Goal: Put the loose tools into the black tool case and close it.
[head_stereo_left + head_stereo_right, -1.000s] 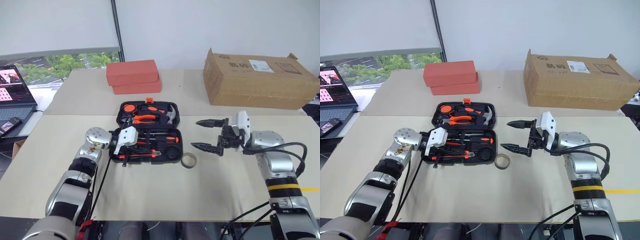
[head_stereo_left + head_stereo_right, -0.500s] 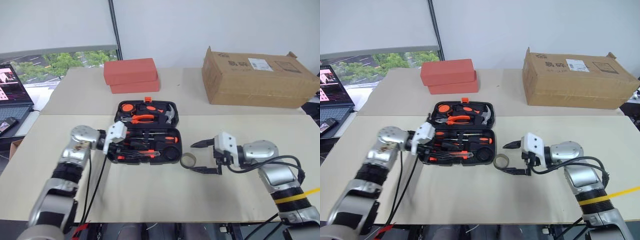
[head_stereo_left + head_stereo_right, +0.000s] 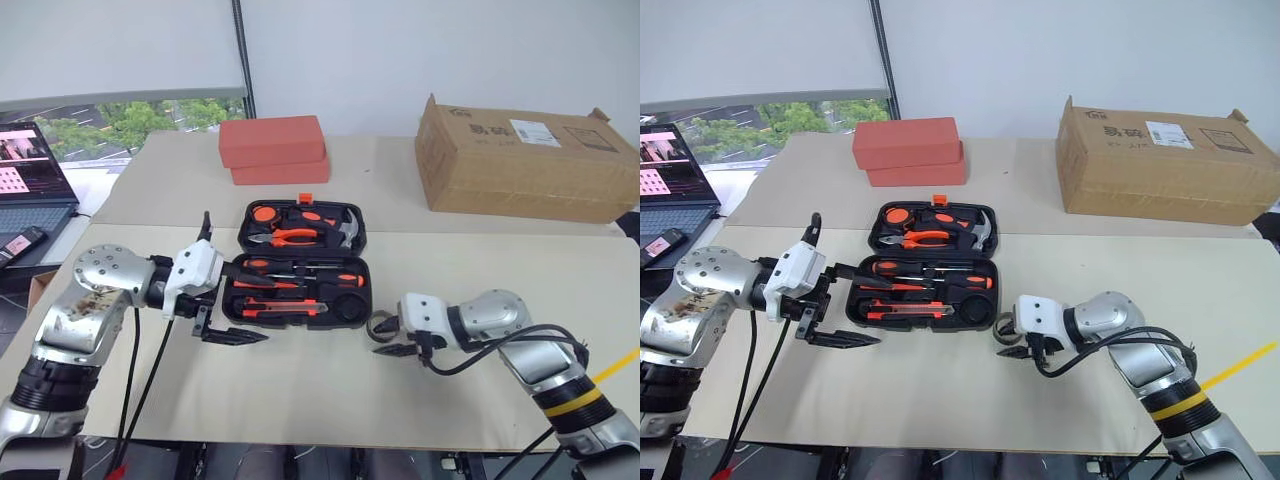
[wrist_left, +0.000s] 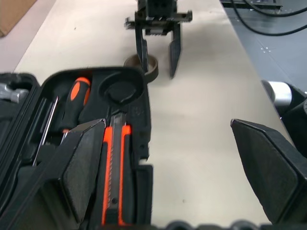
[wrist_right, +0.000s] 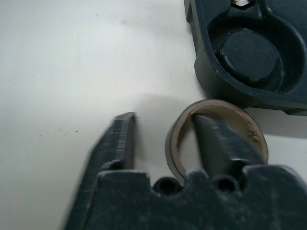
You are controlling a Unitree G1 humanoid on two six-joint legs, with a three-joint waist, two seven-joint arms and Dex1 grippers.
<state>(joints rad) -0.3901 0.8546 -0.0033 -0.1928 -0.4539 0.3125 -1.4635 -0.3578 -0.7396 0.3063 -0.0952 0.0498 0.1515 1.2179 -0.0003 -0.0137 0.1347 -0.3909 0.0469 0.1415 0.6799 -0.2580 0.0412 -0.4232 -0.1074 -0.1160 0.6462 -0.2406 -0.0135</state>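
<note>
Just beside the tool case [image 3: 300,285], right fingers [image 5: 117,143] straddle the ring roll's [image 5: 216,139] wall.

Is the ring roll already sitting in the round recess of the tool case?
No, the ring roll lies on the table beside the tool case, whose round recess is empty.

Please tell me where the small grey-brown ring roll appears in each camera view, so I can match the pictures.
Left eye view: ring roll on the table at the black tool case's near right corner.
Right eye view: same spot.
Left wrist view: beyond the case.
Right wrist view: centre, one finger inside it.
Shared landmark: the case's empty round recess.
</note>
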